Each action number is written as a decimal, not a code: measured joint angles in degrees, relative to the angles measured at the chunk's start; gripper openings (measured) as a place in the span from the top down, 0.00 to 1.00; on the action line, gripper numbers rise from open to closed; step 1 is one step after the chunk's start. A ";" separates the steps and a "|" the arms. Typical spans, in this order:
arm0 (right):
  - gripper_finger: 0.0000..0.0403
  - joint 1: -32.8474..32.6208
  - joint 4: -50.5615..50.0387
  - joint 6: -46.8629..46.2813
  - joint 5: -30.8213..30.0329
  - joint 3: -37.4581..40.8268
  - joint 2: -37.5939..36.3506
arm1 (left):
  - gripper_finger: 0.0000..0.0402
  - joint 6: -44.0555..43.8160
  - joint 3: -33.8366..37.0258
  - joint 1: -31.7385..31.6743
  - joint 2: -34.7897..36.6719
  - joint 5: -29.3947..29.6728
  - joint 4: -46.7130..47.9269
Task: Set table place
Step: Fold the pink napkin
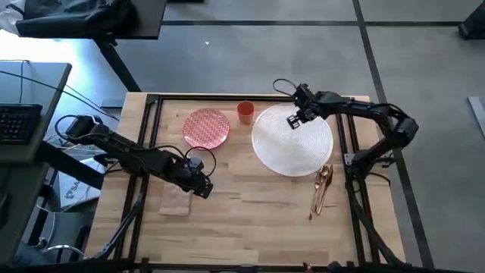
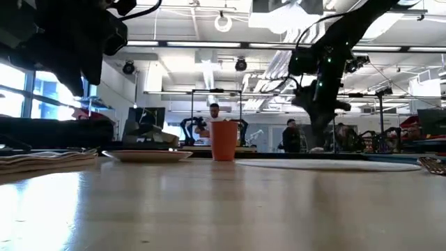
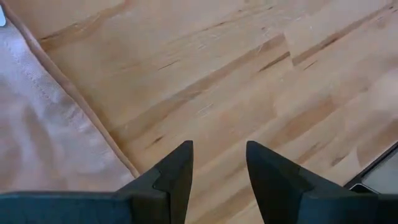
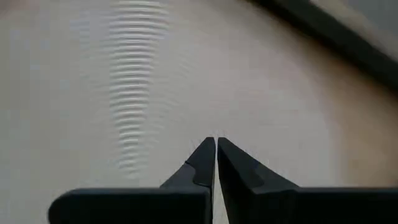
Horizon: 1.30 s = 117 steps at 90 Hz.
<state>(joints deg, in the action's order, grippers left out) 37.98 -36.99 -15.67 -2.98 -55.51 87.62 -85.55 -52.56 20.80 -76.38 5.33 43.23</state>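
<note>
A round white woven placemat (image 1: 295, 144) lies at the table's far right, with copper cutlery (image 1: 323, 188) off its near right rim. A red-patterned plate (image 1: 206, 127) and an orange cup (image 1: 245, 112) stand to its left. A beige napkin (image 1: 174, 201) lies flat near the middle left. My left gripper (image 3: 217, 163) hangs open over bare wood, just beside the napkin's edge (image 3: 74, 106). My right gripper (image 4: 216, 149) is shut, pointing down over the placemat's far middle part. My right gripper points down at the placemat's far middle part with shut fingers. I cannot tell whether the fingertips touch the mat or hover just above it. The placemat lies flat on the table.
Black metal frame bars (image 1: 151, 136) run along the table's edges. Bare wood (image 1: 258, 212) spreads across the near middle. A grey desk with a keyboard (image 1: 19, 121) stands off the table's left. People show in the room beyond the far edge (image 2: 214, 115).
</note>
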 joint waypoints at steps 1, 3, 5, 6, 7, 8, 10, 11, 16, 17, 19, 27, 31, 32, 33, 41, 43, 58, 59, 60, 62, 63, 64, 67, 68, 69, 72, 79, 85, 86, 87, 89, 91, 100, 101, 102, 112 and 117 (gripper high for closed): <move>1.00 -0.35 -0.03 -0.14 0.78 0.00 -0.01 | 0.67 -0.35 0.00 0.00 0.00 0.17 0.26; 1.00 -1.15 -0.04 -0.78 1.98 0.02 -0.01 | 0.67 -1.36 0.00 0.00 0.00 0.36 1.02; 1.00 -1.95 -0.06 -1.16 2.87 0.02 -0.01 | 0.67 -2.79 0.00 -0.03 0.00 0.33 2.19; 1.00 -2.40 -0.11 -1.39 3.16 0.03 -0.03 | 0.67 -3.65 0.00 -0.09 0.00 0.25 2.80; 1.00 -2.88 -0.19 -1.66 3.41 0.05 -0.06 | 0.67 -4.51 0.00 -0.17 0.00 0.12 3.48; 1.00 -3.37 -0.28 -1.87 3.61 0.08 -0.09 | 0.67 -5.34 0.00 -0.26 0.00 -0.03 4.16; 1.00 -4.49 -0.49 -2.19 3.95 0.09 -0.19 | 0.67 -6.84 0.06 -0.46 0.00 -0.40 5.48; 1.00 -5.15 -0.49 -2.29 3.95 0.09 -0.21 | 0.67 -7.47 0.12 -0.59 0.00 -0.61 6.09; 1.00 -8.22 -0.27 -2.82 4.50 0.09 -0.50 | 0.67 -9.80 0.24 -1.12 -0.02 -0.85 9.75; 1.00 -8.81 -0.32 -3.04 4.70 0.09 -0.61 | 0.67 -10.12 0.24 -1.27 -0.04 -0.76 10.57; 1.00 -10.02 -0.51 -3.59 5.04 0.09 -0.83 | 0.67 -10.58 0.26 -1.57 -0.07 -0.47 12.00; 1.00 -14.99 -0.26 -5.47 5.24 0.09 -2.09 | 0.67 -11.24 0.26 -3.39 -0.18 1.53 15.62; 1.00 -17.13 -0.52 -6.26 5.26 0.09 -2.83 | 0.67 -10.49 0.29 -4.62 -0.22 2.88 16.21; 1.00 -17.64 -0.49 -6.39 5.25 0.09 -3.03 | 0.67 -10.23 0.31 -4.95 -0.22 3.18 16.21; 1.00 -18.10 -0.42 -6.45 5.23 0.09 -3.23 | 0.67 -10.04 0.31 -5.27 -0.22 3.47 16.19; 1.00 -21.03 -0.41 -6.81 5.15 0.09 -4.69 | 0.67 -8.62 0.45 -7.63 -0.32 5.79 15.90; 1.00 -21.57 -0.26 -6.82 5.12 0.09 -4.96 | 0.67 -8.57 0.78 -8.15 -0.40 6.47 15.59; 1.00 -23.15 -0.97 -6.81 5.03 0.09 -5.95 | 0.67 -9.53 6.57 -11.23 -0.50 6.35 11.85; 1.00 -23.15 -1.20 -6.81 5.02 0.09 -5.99 | 0.67 -9.53 6.97 -11.35 -0.50 6.18 11.24; 1.00 -23.15 -1.43 -6.81 5.02 0.09 -6.02 | 0.67 -9.53 7.36 -11.48 -0.50 6.04 10.62; 1.00 -23.18 -1.66 -6.81 5.05 0.09 -6.10 | 0.67 -9.54 8.10 -11.64 -0.50 5.73 9.37; 1.00 -23.18 -1.64 -6.81 5.05 0.09 -6.11 | 0.67 -9.55 8.50 -11.74 -0.50 5.70 8.76; 1.00 -23.17 -1.59 -6.81 5.06 0.09 -6.12 | 0.67 -9.55 8.89 -11.83 -0.50 5.68 8.21; 1.00 -23.15 -1.39 -6.81 5.16 0.09 -6.17 | 0.67 -9.43 9.86 -11.89 -0.51 5.72 6.68; 1.00 -23.15 -1.42 -6.81 5.19 0.09 -6.22 | 0.67 -9.30 10.19 -11.89 -0.52 5.73 6.13; 1.00 -23.15 -1.52 -6.80 5.20 0.09 -6.30 | 0.67 -9.25 10.46 -11.90 -0.52 5.75 5.62; 1.00 -23.15 -1.95 -6.58 5.19 0.09 -6.54 | 0.67 -9.19 11.19 -11.91 -0.52 5.70 4.24; 1.00 -23.15 -2.00 -6.39 5.28 0.09 -7.08 | 0.68 -10.26 13.05 -11.89 -0.50 5.11 2.36; 1.00 -23.15 -2.81 -6.35 5.18 0.09 -7.68 | 0.70 -10.85 14.25 -11.89 -0.55 4.29 2.65; 1.00 -23.15 -2.81 -6.35 5.18 0.09 -7.79 | 0.71 -10.86 14.45 -11.89 -0.55 4.22 2.42; 1.00 -23.15 -2.77 -6.34 5.18 0.09 -7.93 | 0.71 -10.87 14.63 -11.89 -0.55 4.16 2.13; 1.00 -23.15 -2.77 -6.35 5.18 0.09 -8.30 | 0.72 -10.89 14.96 -11.89 -0.60 3.97 1.57; 1.00 -23.15 -2.84 -6.36 5.16 0.09 -8.57 | 0.73 -10.88 15.33 -11.89 -0.66 3.73 1.09; 1.00 -23.15 -3.13 -6.38 5.00 0.09 -9.72 | 0.79 -10.87 16.98 -11.89 -0.66 2.85 0.30; 1.00 -23.15 -3.13 -6.38 4.99 0.09 -9.80 | 0.80 -10.89 17.12 -11.89 -0.68 2.83 0.04; 1.00 -23.15 -3.11 -6.38 4.98 0.09 -9.90 | 0.81 -10.90 17.21 -11.89 -0.69 2.81 -0.12; 1.00 -23.15 -3.15 -6.59 4.94 0.09 -10.66 | 0.88 -10.70 17.29 -11.78 -0.66 2.72 -0.06; 1.00 -23.15 -3.62 -7.00 4.87 0.09 -10.92 | 0.93 -10.02 17.16 -11.78 -0.70 2.71 -0.01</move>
<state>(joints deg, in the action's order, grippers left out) 14.83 -40.61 -22.67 1.89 -55.42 76.70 -95.58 -35.40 9.02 -77.08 8.04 43.23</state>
